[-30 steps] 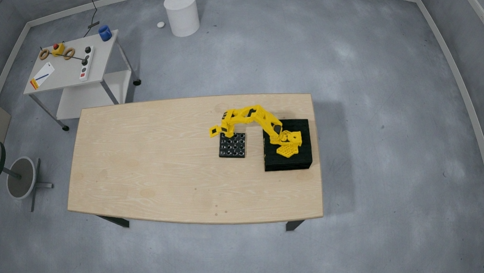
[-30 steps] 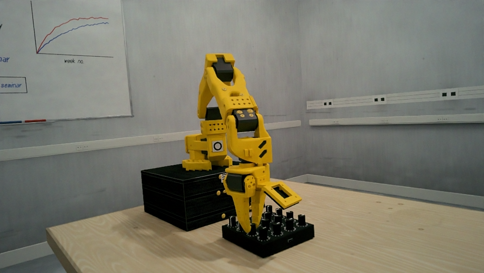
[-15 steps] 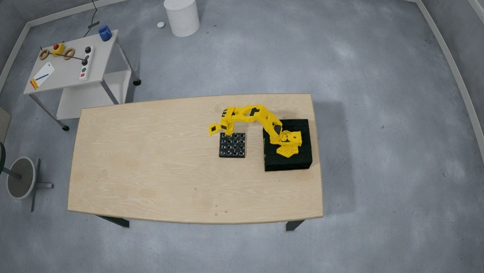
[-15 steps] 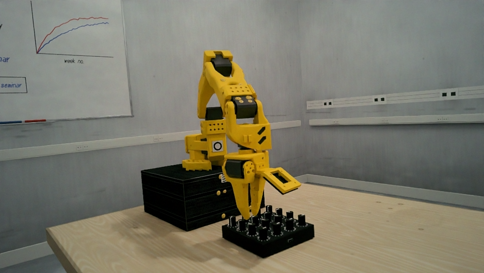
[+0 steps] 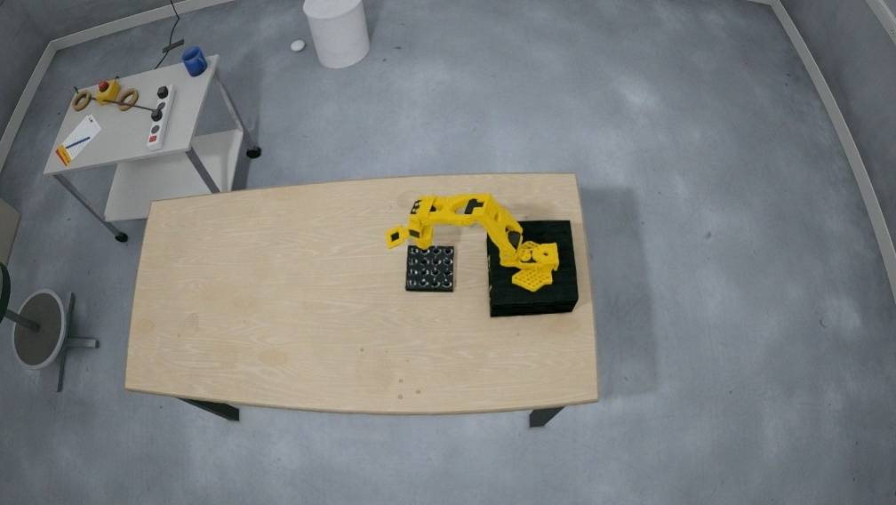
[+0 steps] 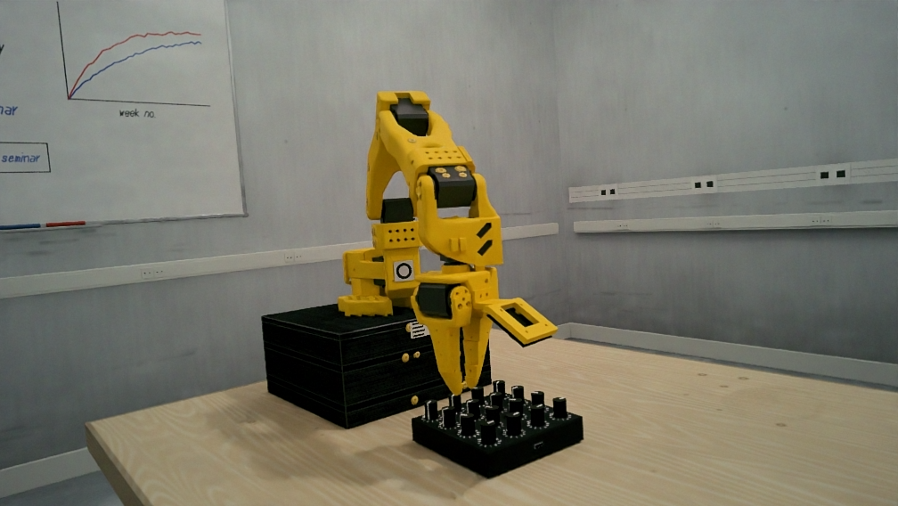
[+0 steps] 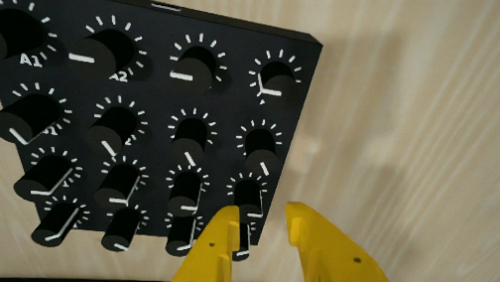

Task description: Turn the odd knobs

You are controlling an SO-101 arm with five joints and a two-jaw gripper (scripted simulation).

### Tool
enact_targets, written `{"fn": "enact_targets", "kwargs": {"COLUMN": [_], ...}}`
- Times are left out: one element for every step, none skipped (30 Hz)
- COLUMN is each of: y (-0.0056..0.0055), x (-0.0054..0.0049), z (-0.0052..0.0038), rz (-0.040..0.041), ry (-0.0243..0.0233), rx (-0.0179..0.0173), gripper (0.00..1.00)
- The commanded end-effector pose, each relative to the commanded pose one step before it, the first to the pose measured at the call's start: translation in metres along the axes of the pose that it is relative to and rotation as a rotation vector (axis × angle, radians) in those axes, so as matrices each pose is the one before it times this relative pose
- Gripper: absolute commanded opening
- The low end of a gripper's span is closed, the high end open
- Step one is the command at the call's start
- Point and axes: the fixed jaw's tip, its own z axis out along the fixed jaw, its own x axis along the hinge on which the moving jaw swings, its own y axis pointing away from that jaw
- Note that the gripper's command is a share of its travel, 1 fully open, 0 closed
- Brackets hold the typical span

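The black knob box [image 5: 430, 289] [image 6: 452, 449] [image 7: 298, 45] lies on the table. My gripper [image 6: 463, 388] [image 7: 263, 211] is narrowly open and empty, above the box near its column 4 side. In the wrist view A2 [image 7: 99, 57], A3 [image 7: 195, 74] and A4 [image 7: 280, 81] have lines toward the left; A1 is cut off. The row B knobs, such as B2 [image 7: 106, 134], point alike, to the lower right. The row C knobs point alike, about right. In row D, D2 [image 7: 119, 233] points slightly down-right; D1 [image 7: 52, 230] and D3 [image 7: 180, 238] slant up-right. D4 is partly behind a finger.
The arm's base stands on a black block [image 5: 532, 300] [image 6: 377, 377] on the wooden table [image 5: 263, 300] [image 6: 690, 433], on the box's robot side. Tall knobs stand close together around the spot below my fingertips. A cart [image 5: 125, 140] with small items stands beyond the table.
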Motion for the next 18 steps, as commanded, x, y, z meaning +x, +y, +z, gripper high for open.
{"fn": "enact_targets", "kwargs": {"y": [0.00017, 0.00000, 0.00001, 0.00005, 0.00014, 0.00025, 0.00039, 0.00054, 0.00070, 0.00087, 0.00103, 0.00119, 0.00133, 0.00146, 0.00158, 0.00166, 0.00172, 0.00000], "x": [0.00152, 0.00000, 0.00002, 0.00010, 0.00025, 0.00045, 0.00071, 0.00097, 0.00126, 0.00155, 0.00185, 0.00213, 0.00240, 0.00263, 0.00283, 0.00299, 0.00310, 0.00000], "z": [-0.003661, 0.000000, -0.000003, -0.000018, -0.000041, -0.000076, -0.000117, -0.000157, -0.000192, -0.000221, -0.000243, -0.000254, -0.000253, -0.000240, -0.000215, -0.000178, -0.000142, 0.000000], "rz": [0.00708, 0.00000, 0.00000, 0.00000, 0.00000, 0.00000, 0.00000, 0.00000, 0.00000, 0.00000, 0.00000, 0.00000, 0.00000, 0.00000, 0.00000, 0.00000, 0.00000, 0.00000], "ry": [-0.00137, 0.00000, 0.00001, 0.00000, -0.00003, 0.00000, 0.00000, 0.00000, 0.00000, -0.00003, 0.00000, -0.00003, 0.00000, -0.00003, 0.00000, -0.00003, -0.00003, 0.00000], "rx": [-0.00063, 0.00000, 0.00000, 0.00000, 0.00000, 0.00000, 0.00000, 0.00000, 0.00003, 0.00000, 0.00000, 0.00000, 0.00003, 0.00000, 0.00000, 0.00003, 0.00000, 0.00000], "gripper": [0.08, 0.08, 0.08, 0.08, 0.08, 0.08, 0.08, 0.08, 0.08, 0.08, 0.08, 0.08, 0.08, 0.08, 0.08, 0.08, 0.08, 0.08]}}
